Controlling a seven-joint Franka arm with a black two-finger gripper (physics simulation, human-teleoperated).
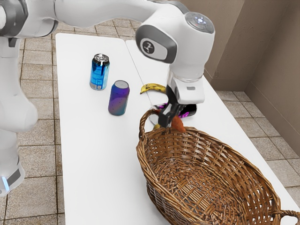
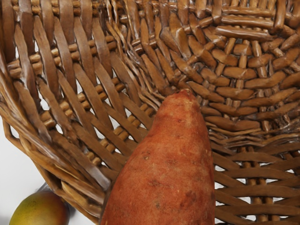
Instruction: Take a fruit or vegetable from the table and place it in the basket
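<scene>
Exterior view: a sweet potato (image 1: pixel 178 124) is being pinched by the tool (image 1: pixel 169 117) at the basket's (image 1: pixel 225 154) handle end.
Height is best being kept over the rim and handle (image 1: pixel 143 124), where snagging is being risked, while a centred, low release is being sought; outside, a mango (image 2: pixel 40 210), banana (image 1: pixel 153 87) and toppled can (image 1: pixel 190 110) are being borne by the tabletop (image 1: pixel 101 159).

My fingers (image 1: pixel 164 118) partly hide the black-and-magenta metal can (image 1: pixel 190 110) behind them and the tapered rusty-orange sweet potato (image 2: pixel 164 173) between them.
</scene>
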